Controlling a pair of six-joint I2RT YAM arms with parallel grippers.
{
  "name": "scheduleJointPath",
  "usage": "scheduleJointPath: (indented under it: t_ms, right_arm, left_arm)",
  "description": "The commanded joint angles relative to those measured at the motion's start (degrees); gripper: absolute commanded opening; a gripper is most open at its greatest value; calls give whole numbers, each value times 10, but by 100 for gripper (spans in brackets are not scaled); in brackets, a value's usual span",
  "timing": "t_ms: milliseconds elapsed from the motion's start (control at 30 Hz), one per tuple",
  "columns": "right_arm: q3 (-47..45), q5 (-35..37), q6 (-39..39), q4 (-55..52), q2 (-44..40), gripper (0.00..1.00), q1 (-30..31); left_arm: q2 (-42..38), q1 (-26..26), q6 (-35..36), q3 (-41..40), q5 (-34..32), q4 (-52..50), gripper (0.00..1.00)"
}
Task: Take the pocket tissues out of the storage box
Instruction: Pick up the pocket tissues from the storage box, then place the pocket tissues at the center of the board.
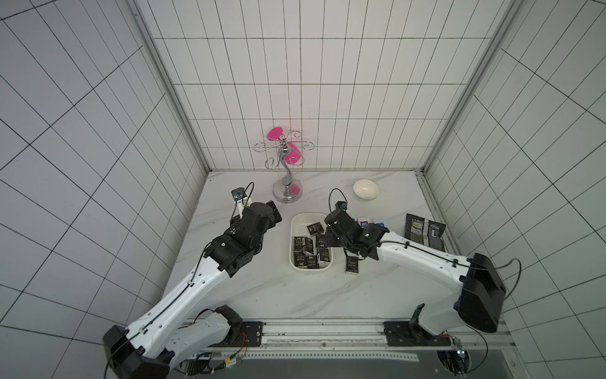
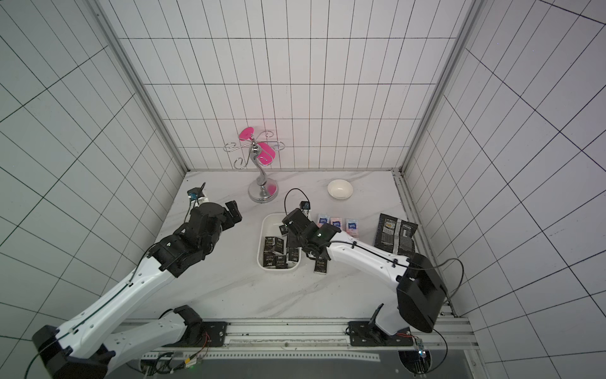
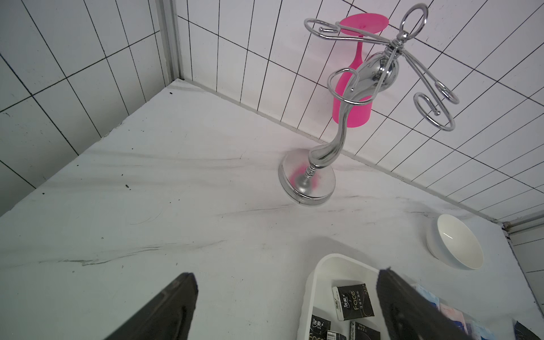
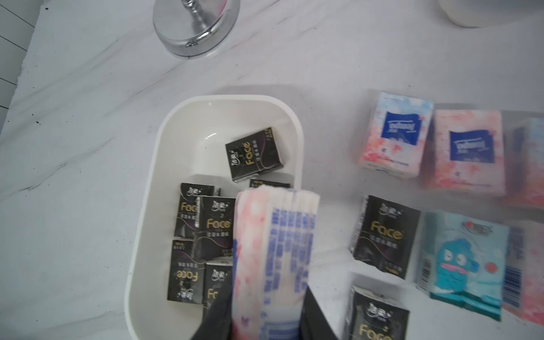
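Clamping both black fingers [image 4: 321,321] of the right gripper [image 4: 268,323] onto a pale pink pack [image 4: 273,250] of pocket tissues, gripping it edge-on by its flat faces, blue print running along the narrow side. Holding that pack over the right-hand rim of the storage box [image 4: 147,223], a shallow white tub with rounded corners sitting mid-table. Leaving several black "Face" packs [image 4: 203,232] inside the box: a jumbled, overlapping cluster at the end nearer the robot, plus a lone black pack [image 4: 254,153] lying flat toward the far end.

Showing more tissues lying out on the marble table [image 1: 262,288], right of the box: a row of pale packs with blue labels [image 2: 336,222] side by side, a teal pack [image 4: 462,259] printed with a cartoon figure, and two black packs. Showing one of those, the near black pack [image 1: 352,265] [image 2: 320,265], just beside the box's near right corner in both top views.

Spreading the fingers [image 3: 173,306] of the left gripper [image 3: 287,275] wide apart, grasping nothing. Hovering that gripper above bare table to the left of the box, apart from it.

Showing, farther back, a silver stand [image 1: 287,193] with a pink glass [image 1: 292,158] hanging upside down from one of its wire loops, and a small round white bowl [image 1: 365,189] to its right. Showing large black foil pouches [image 1: 424,234] overlapping at the table's right edge, well apart from the box.
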Motion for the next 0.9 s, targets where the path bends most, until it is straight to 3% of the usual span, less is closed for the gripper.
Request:
scheduleJointPath:
  t_ms: [0, 233, 600, 867]
  right_arm:
    - [-101, 19, 15, -33, -77, 28, -30]
    - [-230, 15, 59, -40, -144, 29, -37]
    - [-308, 11, 83, 25, -145, 30, -63]
    - [-313, -35, 73, 68, -139, 30, -70]
  left_arm:
    - [-2, -2, 7, 12, -14, 2, 98]
    - [25, -3, 4, 22, -10, 8, 98]
    - [57, -5, 9, 38, -11, 13, 98]
    - [71, -6, 10, 35, -10, 26, 98]
